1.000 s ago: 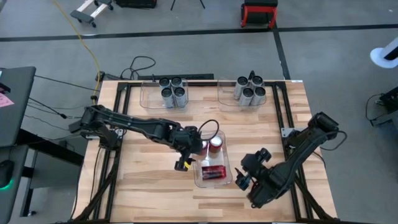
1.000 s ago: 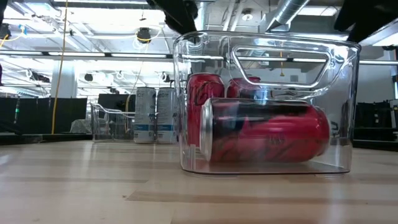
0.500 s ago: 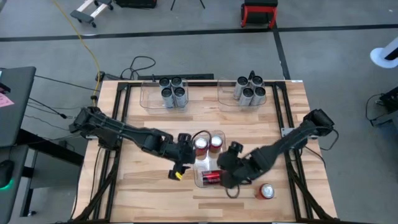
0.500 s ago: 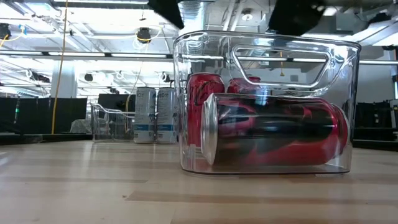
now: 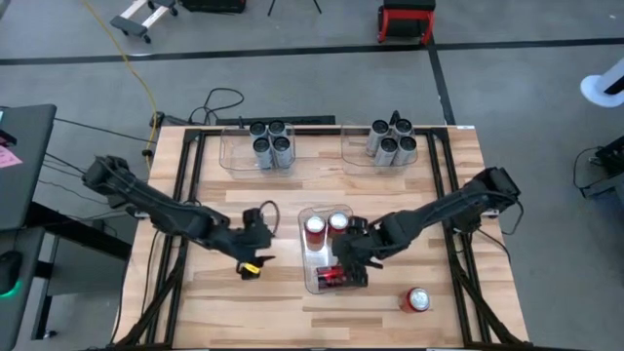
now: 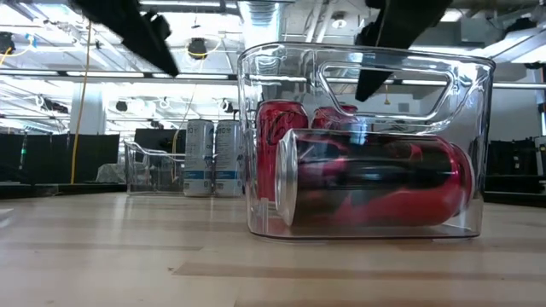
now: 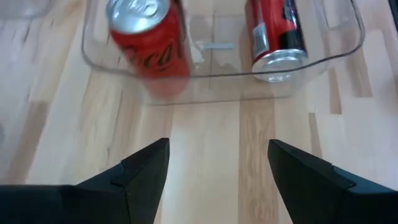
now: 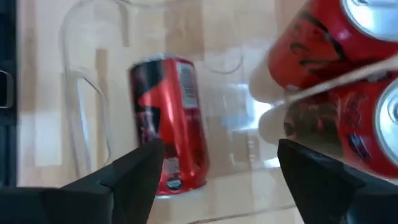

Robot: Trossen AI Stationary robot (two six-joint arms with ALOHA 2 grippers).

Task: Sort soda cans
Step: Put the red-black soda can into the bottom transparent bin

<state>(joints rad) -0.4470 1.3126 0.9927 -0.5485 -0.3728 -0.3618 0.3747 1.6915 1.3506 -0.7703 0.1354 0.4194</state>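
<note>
A clear bin (image 5: pixel 305 255) stands mid-table. In it two red cans (image 5: pixel 315 227) (image 5: pixel 338 222) stand upright at the far end, and a third red can (image 5: pixel 331 278) (image 8: pixel 169 130) lies on its side at the near end. My right gripper (image 5: pixel 349 255) (image 8: pixel 221 144) is open, hanging over the bin's right side and touching nothing. My left gripper (image 5: pixel 263 237) (image 7: pixel 217 144) is open, low over the table left of the bin and facing it. One more red can (image 5: pixel 416 300) stands on the table near the front right.
Two more clear bins sit at the far edge: each with several silver cans (image 5: pixel 392 142). Bare wood lies between them and the middle bin, and along the near edge. In the low view the bin wall (image 6: pixel 256 153) fills the middle.
My left gripper has drawn back from the bin toward the table's left. My right gripper has swung from the near right corner toward the bin and now hangs over it; a red can stands uncovered where it was. The lying can has shifted a little inside the bin.
</note>
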